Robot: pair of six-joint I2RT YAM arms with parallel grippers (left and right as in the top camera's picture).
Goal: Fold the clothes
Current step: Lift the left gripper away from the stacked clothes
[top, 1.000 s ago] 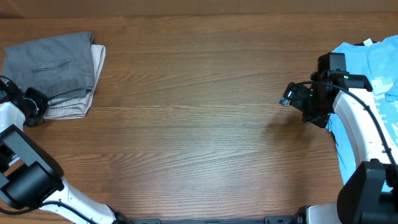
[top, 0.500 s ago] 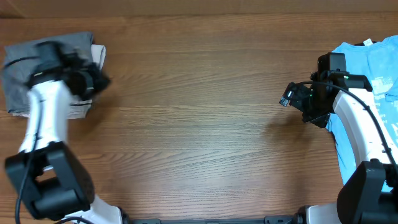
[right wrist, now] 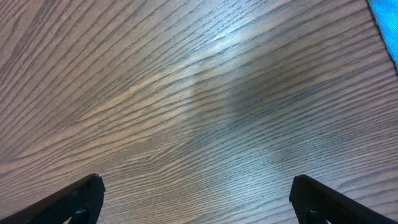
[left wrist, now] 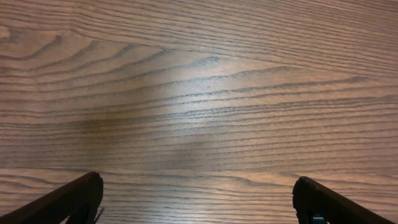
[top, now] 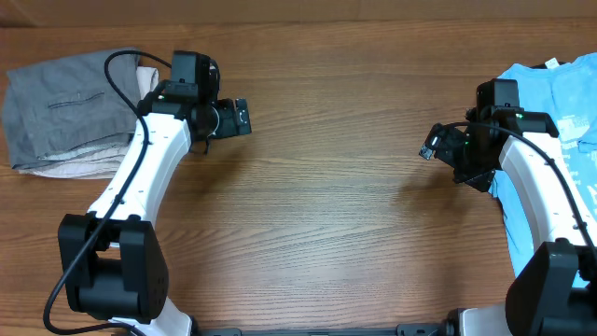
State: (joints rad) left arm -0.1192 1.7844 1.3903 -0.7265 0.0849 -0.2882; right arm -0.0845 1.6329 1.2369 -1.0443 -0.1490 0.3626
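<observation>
The clothes (top: pixel 65 107), dark-grey shorts with a slit pocket, lie folded at the table's far left on top of a beige garment (top: pixel 84 166). My left gripper (top: pixel 242 118) hovers just right of that pile, pointing right, clear of the cloth. In the left wrist view its fingertips (left wrist: pixel 78 198) stand wide apart over bare wood, so the left gripper (left wrist: pixel 196 200) is open and empty. My right gripper (top: pixel 429 147) hangs near the right side, pointing left. It is also open and empty (right wrist: pixel 196 200) over bare wood.
A light-blue T-shirt (top: pixel 555 93) lies crumpled at the right edge, under the right arm; its corner shows in the right wrist view (right wrist: pixel 388 22). Wooden tabletop (top: pixel 326 205) stretches between the two arms.
My left arm has swung from the table's left edge, across the shorts, to the right of the pile, and its gripper has opened. The right arm has not moved.
</observation>
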